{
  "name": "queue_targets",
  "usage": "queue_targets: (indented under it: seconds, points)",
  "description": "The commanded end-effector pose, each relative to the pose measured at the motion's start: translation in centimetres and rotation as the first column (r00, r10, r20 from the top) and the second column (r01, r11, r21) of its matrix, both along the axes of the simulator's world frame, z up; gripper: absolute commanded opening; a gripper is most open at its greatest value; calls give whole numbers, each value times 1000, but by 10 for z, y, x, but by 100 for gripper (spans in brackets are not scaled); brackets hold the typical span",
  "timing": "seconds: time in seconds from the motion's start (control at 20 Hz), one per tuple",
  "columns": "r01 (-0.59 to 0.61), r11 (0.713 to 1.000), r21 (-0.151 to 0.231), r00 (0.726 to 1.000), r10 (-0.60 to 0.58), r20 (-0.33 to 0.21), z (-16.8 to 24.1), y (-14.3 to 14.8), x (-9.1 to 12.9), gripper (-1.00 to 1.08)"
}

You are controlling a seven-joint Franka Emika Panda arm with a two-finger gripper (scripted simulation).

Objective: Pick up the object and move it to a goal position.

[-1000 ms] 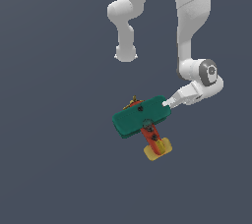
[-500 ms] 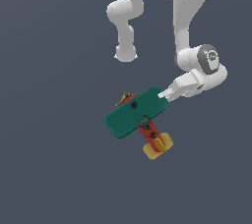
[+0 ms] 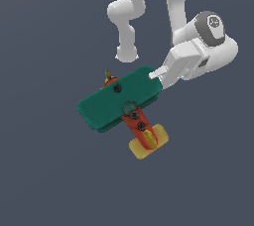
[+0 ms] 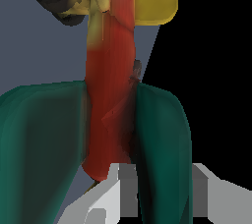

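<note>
One white robot arm (image 3: 198,36) is holding one toy biplane (image 3: 121,103) in mid-air against a plain grey-blue backdrop, its gripper (image 3: 156,75) clamping the edge of the dark-green wing on the exterior view's right. The plane is showing two green wing slabs (image 4: 157,139), one red body (image 4: 110,85), one yellow tail (image 3: 148,141) and three black screws (image 3: 117,88), with a yellow propeller (image 3: 107,76) peeking behind the wing.
</note>
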State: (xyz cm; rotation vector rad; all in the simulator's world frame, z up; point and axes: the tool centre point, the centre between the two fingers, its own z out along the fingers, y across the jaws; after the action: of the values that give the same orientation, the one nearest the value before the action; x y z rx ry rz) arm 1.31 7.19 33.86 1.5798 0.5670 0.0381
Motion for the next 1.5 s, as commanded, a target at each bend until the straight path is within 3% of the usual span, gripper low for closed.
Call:
queue_targets:
  seconds: [0.0,0.45,0.75,1.1,1.45]
  points:
    - [1,1000,0,1000,-1,5,34,-15,6,-100]
    - [0,1000,-3,1000,0,7,138,-62,26,-100]
    - [-2,1000,-3,1000,2,8,184,-81,37,-100]
    - [-4,1000,-2,1000,4,8,208,-90,44,-100]
    - [-3,1000,0,1000,3,8,206,-89,44,-100]
